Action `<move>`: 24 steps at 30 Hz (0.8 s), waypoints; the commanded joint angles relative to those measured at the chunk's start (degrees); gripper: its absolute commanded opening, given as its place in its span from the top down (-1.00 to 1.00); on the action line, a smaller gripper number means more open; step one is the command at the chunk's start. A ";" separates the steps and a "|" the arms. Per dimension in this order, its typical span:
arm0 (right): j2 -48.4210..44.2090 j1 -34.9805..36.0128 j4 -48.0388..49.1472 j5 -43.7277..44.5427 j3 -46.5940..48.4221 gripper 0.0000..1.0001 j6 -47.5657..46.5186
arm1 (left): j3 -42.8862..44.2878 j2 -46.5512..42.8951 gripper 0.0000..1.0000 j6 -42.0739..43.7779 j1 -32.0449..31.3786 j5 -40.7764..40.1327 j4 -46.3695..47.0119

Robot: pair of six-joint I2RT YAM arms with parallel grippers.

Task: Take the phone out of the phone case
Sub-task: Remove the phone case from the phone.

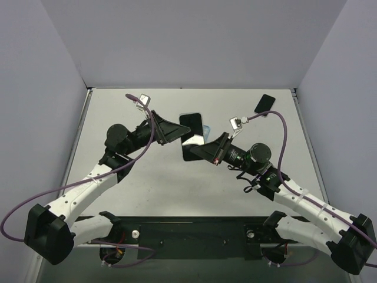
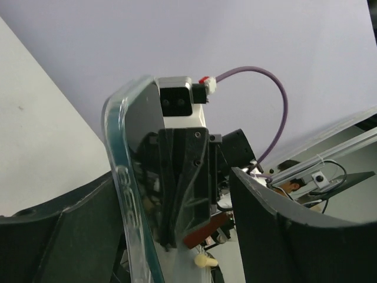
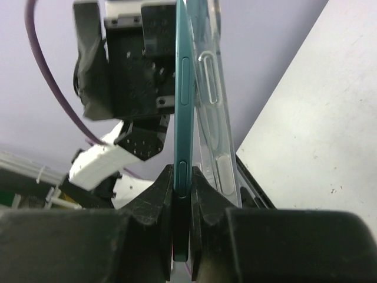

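The right gripper (image 3: 181, 184) clamps the teal phone (image 3: 181, 118) across its faces, with the phone's long axis running across the jaws toward the back of the table. The clear case (image 3: 215, 118) stands just beside the phone, partly peeled away (one right finger seems wedged between them). The left gripper (image 2: 171, 194) has its jaws wide around the case's far end, apparently not gripping, above the table (image 1: 147, 188).

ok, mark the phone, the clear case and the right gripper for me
phone (image 3: 182, 106): right wrist view, on its teal side edge by the button.
clear case (image 3: 212, 112): right wrist view, on its transparent side wall.
right gripper (image 3: 182, 177): right wrist view, midway between the fingertips clamping the phone.
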 commanded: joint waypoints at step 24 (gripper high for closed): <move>-6.09 -10.63 19.64 -4.20 -5.11 1.00 17.09 | -6.80 -1.15 -0.26 -1.23 -4.15 4.83 10.94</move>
